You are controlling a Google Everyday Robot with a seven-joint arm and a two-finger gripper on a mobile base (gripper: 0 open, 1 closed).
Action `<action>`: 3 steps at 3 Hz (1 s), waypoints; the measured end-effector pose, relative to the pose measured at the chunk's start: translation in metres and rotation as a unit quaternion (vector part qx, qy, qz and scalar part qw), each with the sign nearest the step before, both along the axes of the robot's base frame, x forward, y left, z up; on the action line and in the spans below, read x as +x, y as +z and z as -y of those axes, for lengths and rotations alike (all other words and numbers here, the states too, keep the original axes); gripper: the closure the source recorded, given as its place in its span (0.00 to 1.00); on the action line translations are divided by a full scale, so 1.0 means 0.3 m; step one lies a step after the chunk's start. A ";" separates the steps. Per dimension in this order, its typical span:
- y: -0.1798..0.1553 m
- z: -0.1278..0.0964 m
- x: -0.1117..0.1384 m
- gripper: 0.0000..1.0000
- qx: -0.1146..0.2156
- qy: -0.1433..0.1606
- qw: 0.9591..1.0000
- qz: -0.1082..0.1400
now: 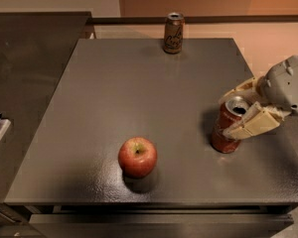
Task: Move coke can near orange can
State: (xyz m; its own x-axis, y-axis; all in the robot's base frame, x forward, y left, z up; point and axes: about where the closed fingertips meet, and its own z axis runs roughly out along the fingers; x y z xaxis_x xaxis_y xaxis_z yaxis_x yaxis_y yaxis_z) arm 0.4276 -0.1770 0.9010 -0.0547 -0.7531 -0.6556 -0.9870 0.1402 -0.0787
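Note:
The red coke can (221,141) stands on the dark table (139,83) near its right edge, leaning slightly. My gripper (225,117) reaches in from the right. One pale finger is behind the can's top and the other lies across its front, and the fingers are closing around the can. The can's base rests on the table. The orange can (173,32) stands upright at the table's far edge, well away from the gripper.
A red apple (137,156) sits near the front of the table, left of the coke can. A darker counter (25,73) adjoins the table on the left. The table's right edge is close behind the gripper.

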 end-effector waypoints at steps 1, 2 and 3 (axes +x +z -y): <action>0.047 -0.010 0.014 0.87 -0.003 -0.006 1.000 0.005; 0.116 -0.035 0.079 1.00 -0.005 -0.030 0.999 0.013; 0.168 -0.067 0.194 1.00 -0.004 -0.068 0.998 0.013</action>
State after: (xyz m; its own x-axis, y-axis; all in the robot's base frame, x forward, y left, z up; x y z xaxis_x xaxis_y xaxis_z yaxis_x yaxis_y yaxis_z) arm 0.4859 -0.1570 0.9515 -0.1400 -0.7445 -0.6527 -0.9564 0.2723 -0.1055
